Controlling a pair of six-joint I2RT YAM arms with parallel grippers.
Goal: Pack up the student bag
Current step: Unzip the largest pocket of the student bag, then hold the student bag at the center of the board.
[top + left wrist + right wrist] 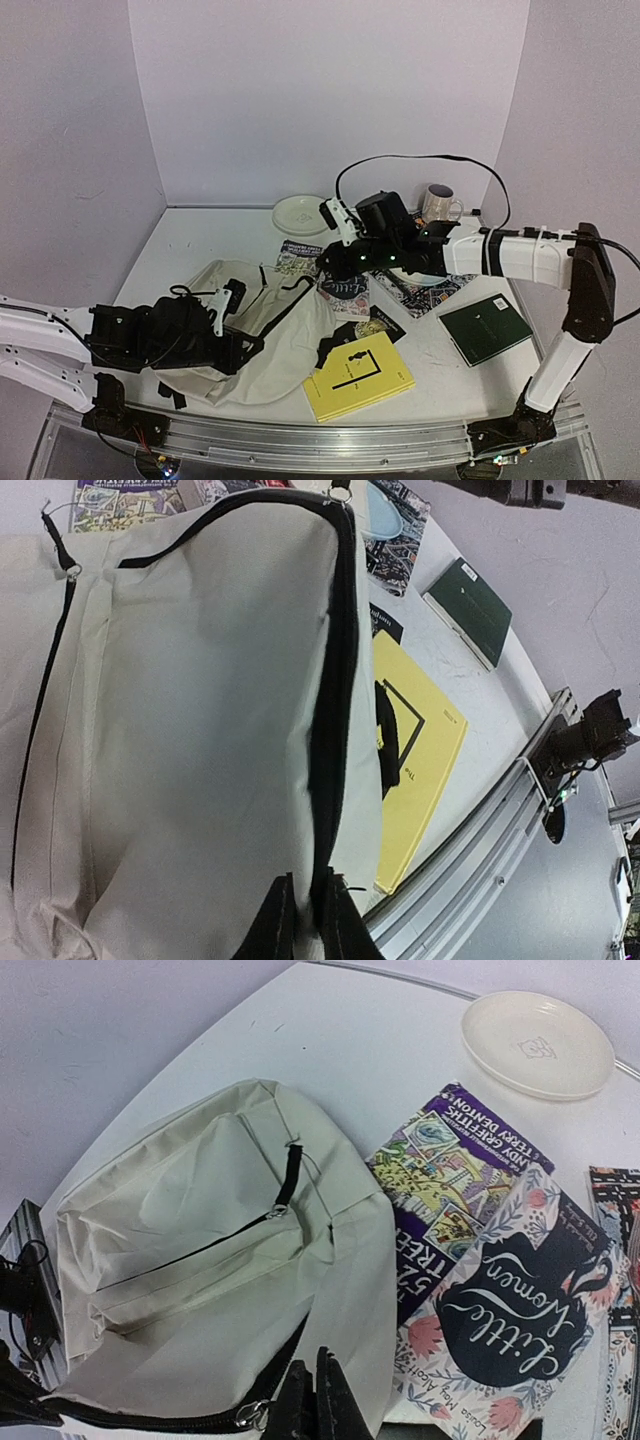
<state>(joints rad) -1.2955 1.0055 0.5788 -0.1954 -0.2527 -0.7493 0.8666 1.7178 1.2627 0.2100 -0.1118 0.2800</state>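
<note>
The cream student bag (pixel 285 335) lies open at the front left of the table, its black zipper line running along one edge. My left gripper (pixel 243 346) is at the bag's near-left side. In the left wrist view the left gripper (pixel 308 885) is shut on the black zipper edge of the bag (pixel 200 730). My right gripper (pixel 328 268) reaches in from the right over the bag's far end. Seen from the right wrist, the right gripper (pixel 316 1365) is shut on the edge of the bag (pixel 200 1260), with a metal zipper pull (pixel 250 1416) just to its left.
A yellow book (pixel 358 375) lies at the bag's right, partly under it. A green book (pixel 486 328) lies further right. A purple book (pixel 450 1180) and a "Little Women" book (pixel 520 1310) lie beside the bag's far end. A patterned placemat (pixel 435 292), white plate (pixel 302 213) and mug (pixel 440 203) are behind.
</note>
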